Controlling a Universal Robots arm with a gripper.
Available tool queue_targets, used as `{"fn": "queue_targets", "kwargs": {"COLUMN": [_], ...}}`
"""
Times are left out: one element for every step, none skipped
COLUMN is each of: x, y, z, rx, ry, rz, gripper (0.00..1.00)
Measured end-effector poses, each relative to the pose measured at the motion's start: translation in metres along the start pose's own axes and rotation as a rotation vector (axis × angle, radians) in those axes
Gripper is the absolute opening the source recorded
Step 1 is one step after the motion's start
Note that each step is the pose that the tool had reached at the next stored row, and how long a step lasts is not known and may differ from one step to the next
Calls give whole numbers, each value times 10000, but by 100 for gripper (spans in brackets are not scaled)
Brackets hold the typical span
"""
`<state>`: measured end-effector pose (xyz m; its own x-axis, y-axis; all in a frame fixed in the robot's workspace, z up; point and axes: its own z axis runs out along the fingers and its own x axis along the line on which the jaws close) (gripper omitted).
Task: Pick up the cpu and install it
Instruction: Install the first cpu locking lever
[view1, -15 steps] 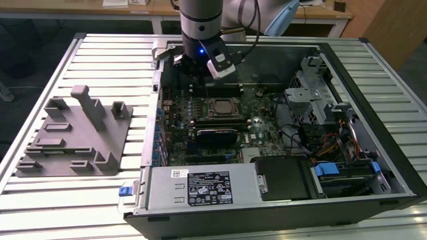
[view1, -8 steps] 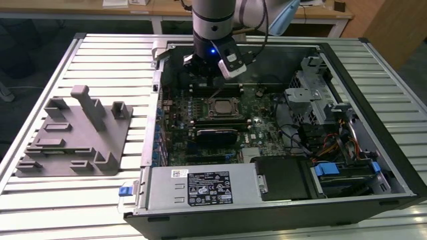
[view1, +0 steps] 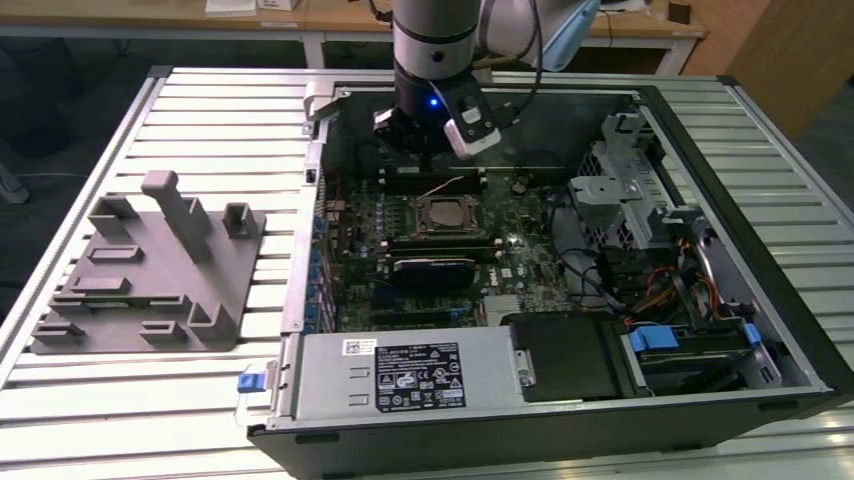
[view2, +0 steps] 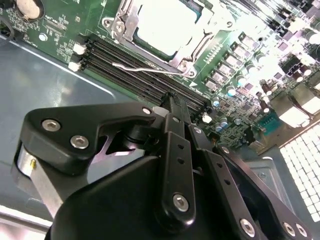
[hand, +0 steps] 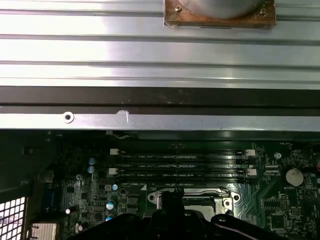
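Observation:
The cpu (view1: 442, 213) lies flat in its socket on the green motherboard (view1: 514, 255), inside the open computer case. Its pale metal top (view2: 160, 22) sits within the socket's metal frame, and a thin wire lever (view2: 145, 66) stands raised off the frame, slanting out over the memory slots (view2: 145, 75). My gripper (view1: 427, 160) hangs just above the memory slots, a short way beyond the socket toward the case wall. Its black fingers (view2: 172, 107) are pressed together with nothing between them. In the first wrist view the gripper (hand: 172, 196) covers part of the socket (hand: 210, 200).
A large grey plastic tray (view1: 147, 270) with upright posts lies on the slatted table at the exterior view's left. Inside the case are a black ribbed module (view1: 434, 268), a power supply (view1: 400, 375), a drive cage (view1: 627, 195) and loose cables (view1: 654, 290).

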<state>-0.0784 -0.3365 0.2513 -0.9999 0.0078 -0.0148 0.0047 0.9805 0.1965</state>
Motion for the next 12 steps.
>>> {"fn": "queue_targets", "kwargs": {"x": [0, 0, -1, -1, 0, -1, -1, -1, 0, 0, 0, 0], "y": [0, -2, -3, -6, -8, -10, -11, -13, -15, -17, -19, -21], "z": [0, 1, 3, 6, 9, 14, 20, 26, 34, 44, 53, 62], "rx": [0, 0, 0, 0, 0, 0, -1, 0, 0, 0, 0, 0], "ry": [0, -1, -7, -15, -23, -33, -45, -55, -68, -84, -97, -112], "rz": [0, 0, 0, 1, 2, 4, 6, 9, 13, 16, 18, 19], "gripper": [11, 11, 11, 11, 11, 11, 11, 11, 11, 11, 11, 11]}}
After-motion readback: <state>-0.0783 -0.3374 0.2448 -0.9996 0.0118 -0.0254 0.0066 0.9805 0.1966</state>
